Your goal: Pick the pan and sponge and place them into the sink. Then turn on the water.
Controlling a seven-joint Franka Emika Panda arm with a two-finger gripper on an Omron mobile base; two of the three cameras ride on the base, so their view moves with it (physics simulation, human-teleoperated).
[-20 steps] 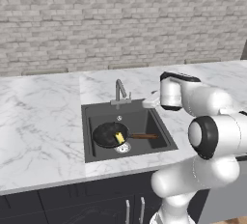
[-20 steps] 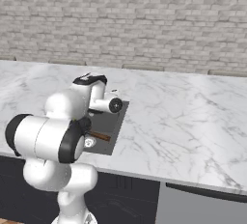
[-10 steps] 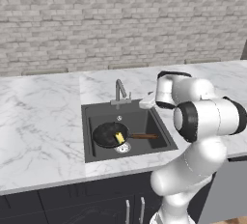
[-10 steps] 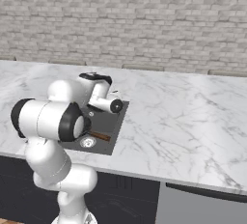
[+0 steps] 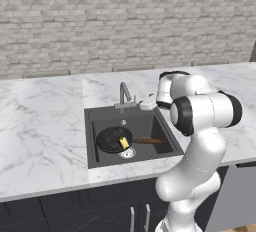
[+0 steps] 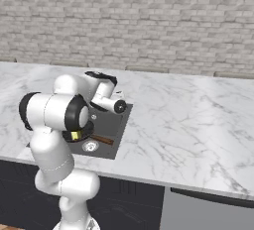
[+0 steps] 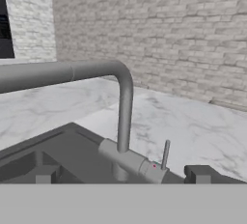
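- Pan (image 5: 114, 139) lying in sink (image 5: 95, 118), handle toward the right wall.
- Sponge (image 5: 123, 142) resting inside pan.
- Gripper (image 7: 120, 175) spread wide, empty, level with faucet (image 7: 124, 117) at sink's back edge, near side lever (image 7: 165, 154).

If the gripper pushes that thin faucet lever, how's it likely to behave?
The lever is a slim upright rod on the faucet base, so it probably pivots stiffly rather than bending. Being narrow and smooth-looking, it may slip off a fingertip unless pushed squarely.
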